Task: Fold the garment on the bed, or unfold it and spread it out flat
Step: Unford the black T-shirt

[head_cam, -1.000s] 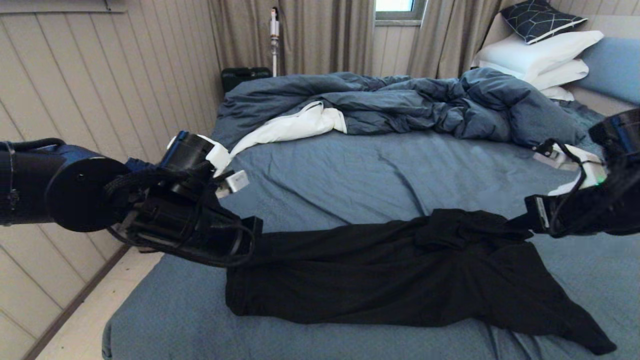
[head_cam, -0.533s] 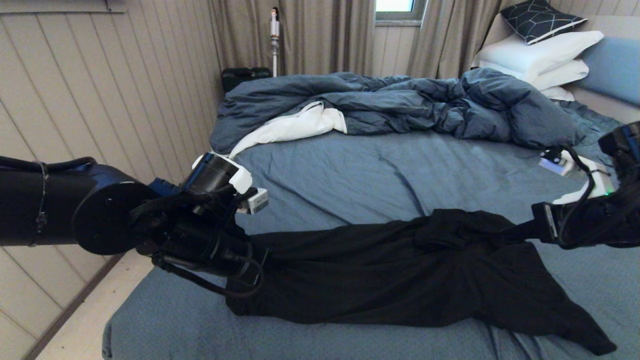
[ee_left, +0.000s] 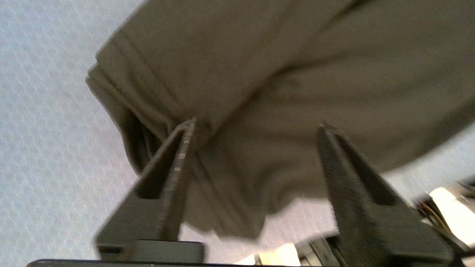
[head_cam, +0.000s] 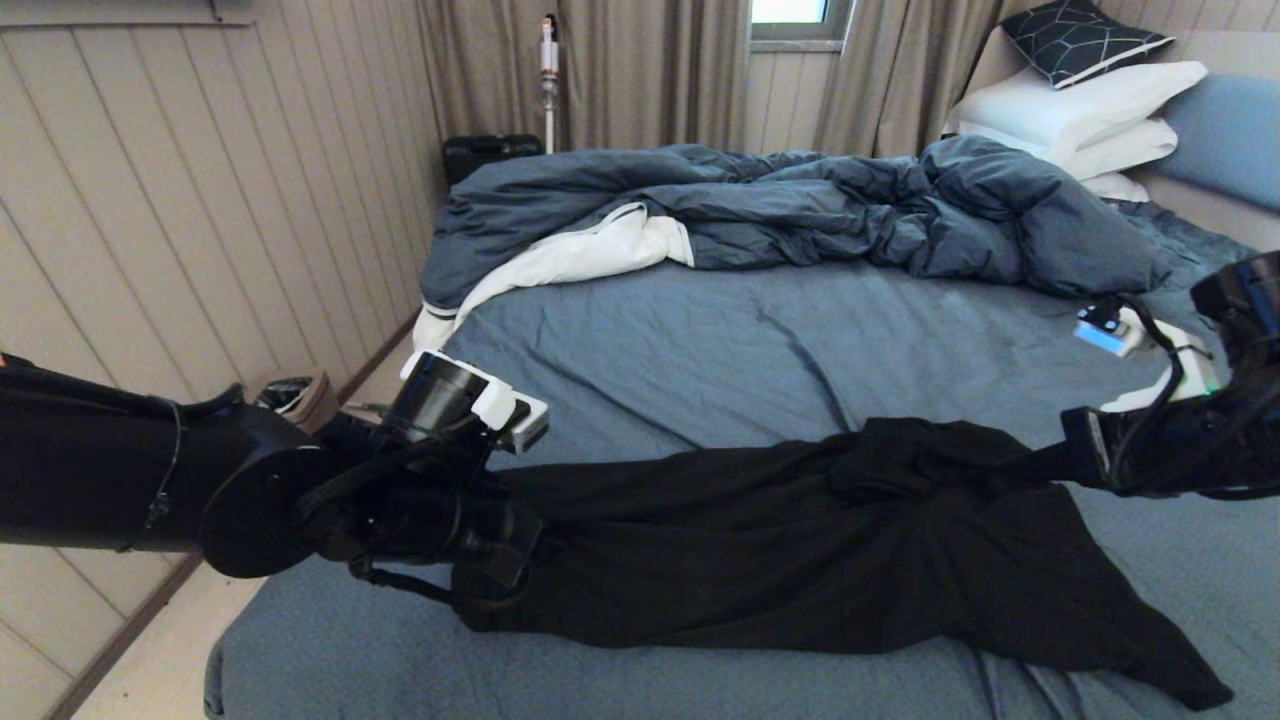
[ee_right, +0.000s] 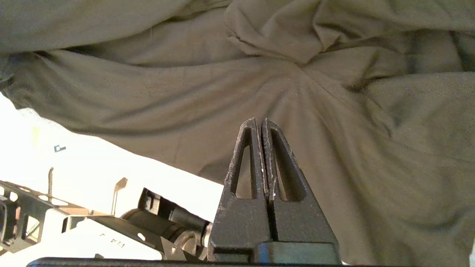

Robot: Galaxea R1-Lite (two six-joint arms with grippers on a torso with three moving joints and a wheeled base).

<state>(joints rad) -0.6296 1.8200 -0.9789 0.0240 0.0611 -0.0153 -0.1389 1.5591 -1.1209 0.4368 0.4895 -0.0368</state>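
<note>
Garment (head_cam: 800, 540): a black T-shirt lying across the near part of the bed (head_cam: 760, 350), stretched left to right into a long bunched band, with a twisted knot of folds right of centre and one loose end trailing toward the near right corner. No print or lettering is visible from the head view. Left gripper (ee_left: 256, 128) sits low at the shirt's left end, over the hemmed edge; its fingers (ee_left: 178, 155) stand wide apart with cloth showing between them, so the grip is open and nothing is held. Right gripper (ee_right: 261, 124) is at the shirt's right end, raised a little off the sheet, fingers pressed together with no fabric between them; creases radiate from the bunched folds beyond the fingertips, and the cloth there lies slack. Step in hand, as judged: spreading the shirt flat, with the left gripper coming down open to grasp the left end and the right one empty. Whether the left edge lies fully flat on the sheet is hard to say, since the arm hides it from the head camera. Next move probably calls for working out the bunch right of centre, then pulling the loose end square. The rumpled duvet (head_cam: 800, 205) and pillows (head_cam: 1080, 115) lie well apart, at the far side.
</note>
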